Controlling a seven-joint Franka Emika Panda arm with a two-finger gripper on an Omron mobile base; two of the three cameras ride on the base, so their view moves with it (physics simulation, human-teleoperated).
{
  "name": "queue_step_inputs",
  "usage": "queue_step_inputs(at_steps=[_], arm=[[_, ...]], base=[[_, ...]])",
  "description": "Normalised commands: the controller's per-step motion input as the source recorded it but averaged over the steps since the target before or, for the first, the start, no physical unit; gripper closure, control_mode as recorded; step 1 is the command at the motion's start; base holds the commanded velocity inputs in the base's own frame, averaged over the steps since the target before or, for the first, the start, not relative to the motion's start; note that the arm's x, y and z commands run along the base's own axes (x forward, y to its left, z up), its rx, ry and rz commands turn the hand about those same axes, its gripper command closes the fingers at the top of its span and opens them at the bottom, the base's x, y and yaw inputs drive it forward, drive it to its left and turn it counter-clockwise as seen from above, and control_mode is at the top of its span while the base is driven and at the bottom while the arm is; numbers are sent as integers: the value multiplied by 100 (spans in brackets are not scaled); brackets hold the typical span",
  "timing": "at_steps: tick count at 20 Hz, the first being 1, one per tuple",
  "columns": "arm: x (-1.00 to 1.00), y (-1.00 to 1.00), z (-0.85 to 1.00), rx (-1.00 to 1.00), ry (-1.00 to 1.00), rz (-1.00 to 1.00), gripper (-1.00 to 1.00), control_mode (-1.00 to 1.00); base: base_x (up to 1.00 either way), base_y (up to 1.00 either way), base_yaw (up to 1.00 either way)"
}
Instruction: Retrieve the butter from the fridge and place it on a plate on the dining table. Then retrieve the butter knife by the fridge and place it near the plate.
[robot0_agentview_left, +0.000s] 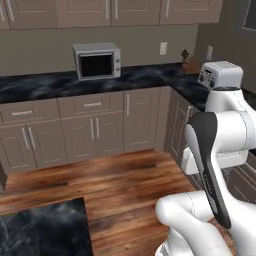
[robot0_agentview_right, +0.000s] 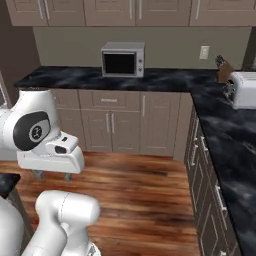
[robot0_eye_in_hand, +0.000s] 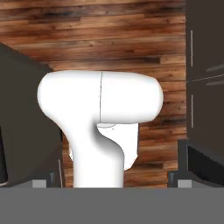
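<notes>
Dark fingertips of the gripper (robot0_eye_in_hand: 112, 181) sit wide apart at the bottom of the hand view, spread full, nothing between them. Hand is tucked low, looking down past the arm at wood floor (robot0_eye_in_hand: 131, 48), w/ dark cabinet fronts either side.

Outward from there: base faces a corner of black counter (robot0_agentview_left: 45, 82) over beige cabinets (robot0_agentview_left: 92, 127). A silver microwave (robot0_agentview_left: 97, 61) stands on the counter against the wall; a white toaster (robot0_agentview_right: 242, 89) sits on the right-hand run, knife block (robot0_agentview_right: 225, 70) just behind it. Corner of a black marble top (robot0_agentview_left: 42, 232) pokes in at lower left of the left base view, prob the dining table, can't be sure.

Butter, fridge, plate: can't place any of them from here, so no bearing from the gripper to the butter. Judging by that, task is at its start, base needs to turn/drive to find the fridge.

Handling guess: butter stick will be light, soft, a bit greasy. Pinch across the short sides mid-length, gentle squeeze, or it dents or slips.
</notes>
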Motion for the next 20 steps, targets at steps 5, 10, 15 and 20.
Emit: queue_step_inputs(at_steps=[5,10,15,20], arm=[[0,0,0,0,0,0,-100,100],[0,0,0,0,0,0,-100,100],[0,0,0,0,0,0,-100,100],[0,0,0,0,0,0,-100,100]], base=[[100,30,21],[100,12,20],[100,28,32],[100,19,44]])
